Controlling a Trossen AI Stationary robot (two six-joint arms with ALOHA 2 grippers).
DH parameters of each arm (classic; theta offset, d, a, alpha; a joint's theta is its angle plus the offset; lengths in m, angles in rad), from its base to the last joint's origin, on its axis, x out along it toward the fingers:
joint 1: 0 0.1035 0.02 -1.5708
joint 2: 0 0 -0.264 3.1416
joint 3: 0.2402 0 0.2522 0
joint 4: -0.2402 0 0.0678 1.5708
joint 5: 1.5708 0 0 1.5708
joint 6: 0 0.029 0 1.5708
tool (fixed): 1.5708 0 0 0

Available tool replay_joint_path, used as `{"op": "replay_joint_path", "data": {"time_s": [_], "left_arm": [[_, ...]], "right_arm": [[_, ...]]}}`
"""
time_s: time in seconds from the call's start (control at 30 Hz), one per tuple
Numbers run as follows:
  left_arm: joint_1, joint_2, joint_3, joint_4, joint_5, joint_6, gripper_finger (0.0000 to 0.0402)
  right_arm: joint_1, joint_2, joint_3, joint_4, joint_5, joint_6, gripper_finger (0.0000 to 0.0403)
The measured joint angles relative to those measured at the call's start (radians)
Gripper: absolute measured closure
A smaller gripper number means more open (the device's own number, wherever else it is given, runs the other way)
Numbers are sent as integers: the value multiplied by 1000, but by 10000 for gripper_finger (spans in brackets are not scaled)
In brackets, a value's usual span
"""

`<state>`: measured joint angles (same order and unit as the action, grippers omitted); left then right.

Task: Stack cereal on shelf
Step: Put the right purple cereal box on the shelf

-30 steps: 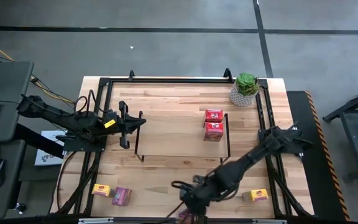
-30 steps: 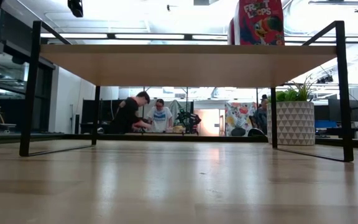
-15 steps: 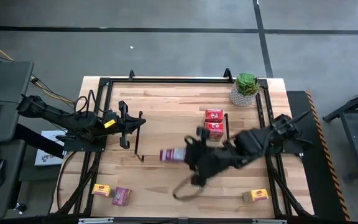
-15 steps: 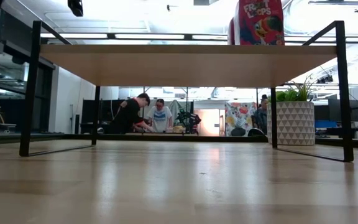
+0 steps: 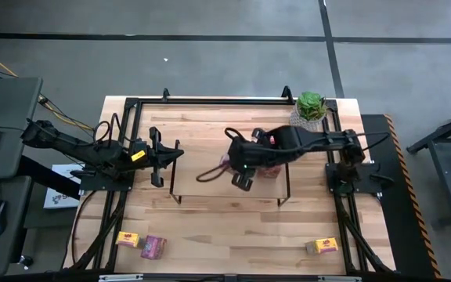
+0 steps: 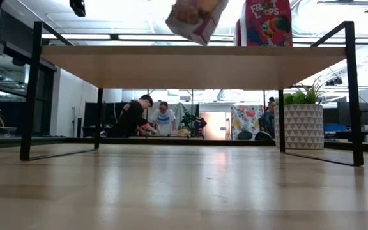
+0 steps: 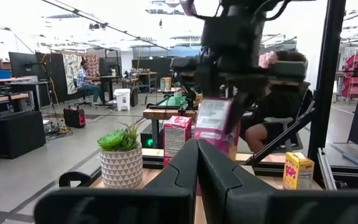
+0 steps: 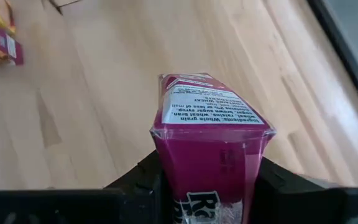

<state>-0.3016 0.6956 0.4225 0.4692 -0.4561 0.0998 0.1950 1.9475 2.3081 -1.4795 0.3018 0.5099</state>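
Observation:
My right gripper (image 5: 232, 163) is shut on a magenta cereal box (image 8: 210, 137) and hovers over the shelf (image 5: 202, 176), a light-wood board on black wire legs. In the low view the box (image 6: 197, 16) floats tilted above the shelf board (image 6: 190, 64). Two red boxes (image 5: 270, 146) stand on the shelf's right part, partly hidden by my right arm; one shows in the low view (image 6: 267, 22). My left gripper (image 5: 171, 157) waits, shut, at the shelf's left end. On the tabletop lie a yellow box (image 5: 128, 239), a magenta box (image 5: 153, 247) and another yellow box (image 5: 325, 245). My right gripper pinches the magenta box between its two fingers (image 8: 143, 180), one on each of two opposite sides (image 8: 185, 186) near the end closest to the wrist. The printed far end (image 8: 207, 102) sticks out past the fingers. The box is lifted clear of the shelf and tilted.
A potted green plant (image 5: 310, 110) stands at the table's far right corner, beside the shelf. The black table frame (image 5: 210, 100) runs along the edges. Bare wood lies on the near half of the table (image 5: 233, 235). People sit in the room beyond (image 6: 149, 118).
My right gripper has carried the magenta box up from the table's near edge, toward the far edge, and now holds it over the shelf beside the red boxes. The box has come into the low view, tilted above the shelf board.

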Motion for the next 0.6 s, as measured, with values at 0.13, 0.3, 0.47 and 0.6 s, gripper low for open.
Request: {"op": "replay_joint_path", "data": {"time_s": [0.13,0.3,0.47,0.6], "left_arm": [[0,0,0,0,0,1,401],[0,0,0,-1,0,1,401],[0,0,0,-1,0,2,402],[0,0,0,-1,0,1,401]], "right_arm": [[-39,15,0,-32,-46,42,279],[-65,56,0,-47,-78,51,279],[-67,82,0,-70,-104,42,279],[-67,82,0,-78,-110,40,279]]}}
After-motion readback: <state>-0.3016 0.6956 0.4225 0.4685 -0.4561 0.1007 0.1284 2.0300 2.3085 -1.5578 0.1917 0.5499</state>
